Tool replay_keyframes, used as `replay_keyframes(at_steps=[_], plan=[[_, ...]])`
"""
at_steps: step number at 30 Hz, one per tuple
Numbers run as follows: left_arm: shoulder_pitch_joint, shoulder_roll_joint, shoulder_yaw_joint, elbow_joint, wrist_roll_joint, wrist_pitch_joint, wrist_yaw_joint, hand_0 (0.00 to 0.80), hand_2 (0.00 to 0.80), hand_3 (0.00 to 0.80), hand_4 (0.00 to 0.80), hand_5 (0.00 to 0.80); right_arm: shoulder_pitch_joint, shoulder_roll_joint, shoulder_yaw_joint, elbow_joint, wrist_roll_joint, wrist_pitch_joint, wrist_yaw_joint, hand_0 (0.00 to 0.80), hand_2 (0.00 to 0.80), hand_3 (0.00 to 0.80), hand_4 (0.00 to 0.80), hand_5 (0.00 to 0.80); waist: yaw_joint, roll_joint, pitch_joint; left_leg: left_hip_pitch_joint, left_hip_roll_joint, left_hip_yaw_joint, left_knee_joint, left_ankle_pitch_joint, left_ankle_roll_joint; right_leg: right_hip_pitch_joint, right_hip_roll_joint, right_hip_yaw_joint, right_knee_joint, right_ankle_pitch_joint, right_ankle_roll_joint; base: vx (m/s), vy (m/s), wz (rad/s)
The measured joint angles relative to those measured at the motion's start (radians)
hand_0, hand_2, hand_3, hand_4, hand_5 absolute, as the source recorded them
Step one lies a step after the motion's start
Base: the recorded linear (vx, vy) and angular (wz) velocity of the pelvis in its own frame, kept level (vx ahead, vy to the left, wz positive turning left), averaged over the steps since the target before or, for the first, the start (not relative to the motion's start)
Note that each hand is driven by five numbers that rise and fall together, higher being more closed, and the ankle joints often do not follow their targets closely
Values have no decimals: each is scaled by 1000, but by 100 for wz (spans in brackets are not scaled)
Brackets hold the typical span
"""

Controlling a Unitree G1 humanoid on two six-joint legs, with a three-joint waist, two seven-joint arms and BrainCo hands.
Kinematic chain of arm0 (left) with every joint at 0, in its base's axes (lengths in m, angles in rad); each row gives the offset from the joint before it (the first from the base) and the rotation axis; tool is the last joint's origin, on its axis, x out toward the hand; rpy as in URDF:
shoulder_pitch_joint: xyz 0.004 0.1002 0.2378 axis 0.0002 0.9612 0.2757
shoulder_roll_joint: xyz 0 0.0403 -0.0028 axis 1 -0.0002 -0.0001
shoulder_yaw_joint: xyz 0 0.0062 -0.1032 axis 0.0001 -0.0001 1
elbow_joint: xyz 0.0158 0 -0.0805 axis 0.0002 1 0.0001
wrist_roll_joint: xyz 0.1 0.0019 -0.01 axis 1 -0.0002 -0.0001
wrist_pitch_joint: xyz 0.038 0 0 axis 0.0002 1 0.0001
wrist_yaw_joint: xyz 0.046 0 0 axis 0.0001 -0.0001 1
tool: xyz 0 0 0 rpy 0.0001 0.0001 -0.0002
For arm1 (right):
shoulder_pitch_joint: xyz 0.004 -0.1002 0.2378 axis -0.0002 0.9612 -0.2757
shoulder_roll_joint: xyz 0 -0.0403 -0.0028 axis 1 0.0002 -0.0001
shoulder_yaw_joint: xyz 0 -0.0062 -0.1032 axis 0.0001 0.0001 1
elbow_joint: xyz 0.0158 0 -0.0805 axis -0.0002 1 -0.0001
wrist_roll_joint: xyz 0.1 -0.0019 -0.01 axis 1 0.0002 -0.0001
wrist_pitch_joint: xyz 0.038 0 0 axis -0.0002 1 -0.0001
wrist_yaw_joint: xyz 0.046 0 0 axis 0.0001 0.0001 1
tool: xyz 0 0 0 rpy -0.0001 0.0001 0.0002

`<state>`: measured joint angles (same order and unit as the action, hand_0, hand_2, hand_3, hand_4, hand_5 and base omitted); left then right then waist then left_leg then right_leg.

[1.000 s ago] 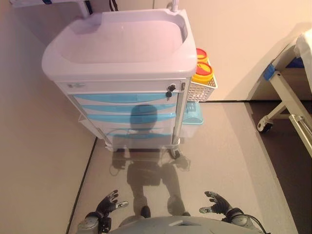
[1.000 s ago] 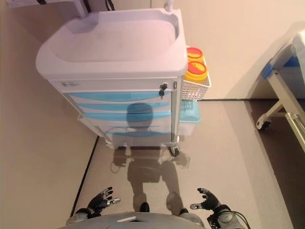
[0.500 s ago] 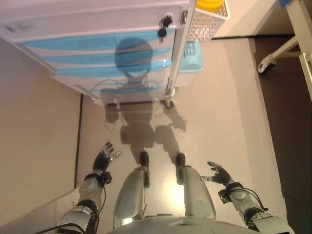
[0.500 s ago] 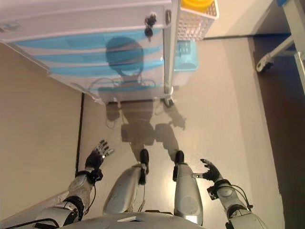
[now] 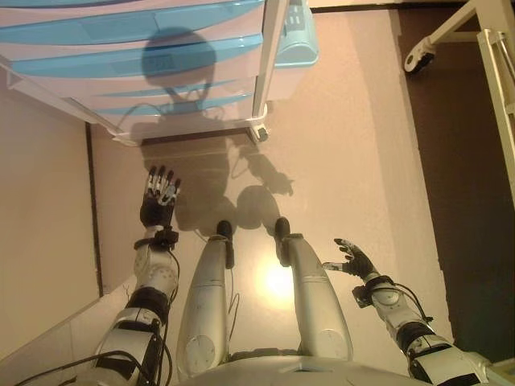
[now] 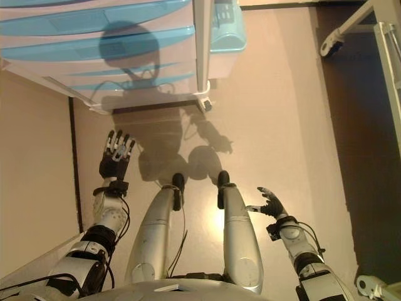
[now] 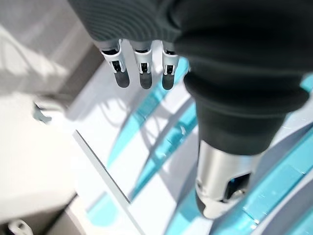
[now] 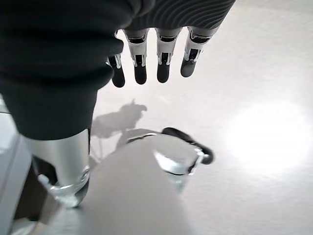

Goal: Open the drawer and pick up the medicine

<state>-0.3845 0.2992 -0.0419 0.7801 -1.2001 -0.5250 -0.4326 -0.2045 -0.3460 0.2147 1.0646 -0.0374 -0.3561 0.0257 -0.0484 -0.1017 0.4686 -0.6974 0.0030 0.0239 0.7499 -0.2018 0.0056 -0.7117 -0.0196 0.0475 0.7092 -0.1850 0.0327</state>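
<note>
A white medical cart with several light-blue drawer fronts (image 5: pixel 129 48) stands at the top of both eye views; every visible drawer is closed. No medicine shows in any view. My left hand (image 5: pixel 158 201) is raised toward the cart's base with straight fingers, well short of the drawers, holding nothing. Its wrist view looks past the fingers (image 7: pixel 141 68) at the blue drawer fronts (image 7: pixel 161 147). My right hand (image 5: pixel 351 259) hangs low on the right, relaxed and empty, over bare floor; its fingers (image 8: pixel 163 63) are straight in the right wrist view.
A light-blue bin (image 5: pixel 296 36) hangs on the cart's right side, and a cart caster (image 5: pixel 259 131) rests on the floor below it. A bed frame with a wheel (image 5: pixel 418 56) occupies the upper right. A beige wall (image 5: pixel 40 209) runs along the left.
The camera has tilted further down, so the cart's top and upper drawers have left the view. My left hand has moved toward the cart; the right hand stays low.
</note>
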Motion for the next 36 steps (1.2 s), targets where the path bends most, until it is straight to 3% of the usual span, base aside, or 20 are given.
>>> replay_keyframes(at_steps=[8, 13, 17, 23, 27, 36], plan=[[-157, 61, 19, -56, -146, 47, -1, 0, 0, 0, 0, 0, 35, -4, 27, -30, 7, 34, -1, 0, 0, 0, 0, 0, -48, -11, 14, 4, 16, 10, 15, -19, 0, 3, 29, 29, -12, 13, 1, 46, -12, -15], [-323, 153, 18, -43, -189, 89, 121, 0, 0, 0, 0, 0, 42, -4, 89, -25, 8, 28, -4, 0, 0, 0, 0, 0, -79, -16, 17, 11, 25, 12, 21, -24, 2, 18, 36, 29, -24, 19, 3, 37, -32, -5], [-391, 159, 17, -24, -244, 93, 210, 0, 0, 0, 0, 0, 43, -4, 135, -2, 10, 9, -23, 0, 0, 0, 0, 0, -88, -17, 17, 12, 31, 21, 26, -28, 7, 20, 40, 35, -31, 26, 5, 21, 2, -7], [-444, 163, 17, -17, -377, 91, 237, 0, 0, 0, 0, 0, 42, -3, 157, 15, 19, -19, -44, 0, 0, 0, 0, 0, -96, -17, 17, 11, 31, 29, 11, -23, 12, 18, 42, 48, -53, 40, 10, 16, -5, -5], [-460, 164, 18, -19, -465, 88, 209, 0, 0, 0, 0, 0, 42, -3, 174, 24, 19, -24, -54, 0, 0, 0, 0, 0, -98, -17, 17, 11, 33, 32, 7, -20, 10, 18, 44, 50, -62, 43, 9, 13, -8, -3], [-444, 163, 40, -100, -742, 137, -26, 0, 0, 0, 0, 0, 41, 3, 206, 25, 17, -30, -63, 0, 0, 0, 0, 0, -84, -51, 62, 29, 31, 37, -27, -5, 8, 32, 42, 51, -83, 60, 7, -7, -3, -1]])
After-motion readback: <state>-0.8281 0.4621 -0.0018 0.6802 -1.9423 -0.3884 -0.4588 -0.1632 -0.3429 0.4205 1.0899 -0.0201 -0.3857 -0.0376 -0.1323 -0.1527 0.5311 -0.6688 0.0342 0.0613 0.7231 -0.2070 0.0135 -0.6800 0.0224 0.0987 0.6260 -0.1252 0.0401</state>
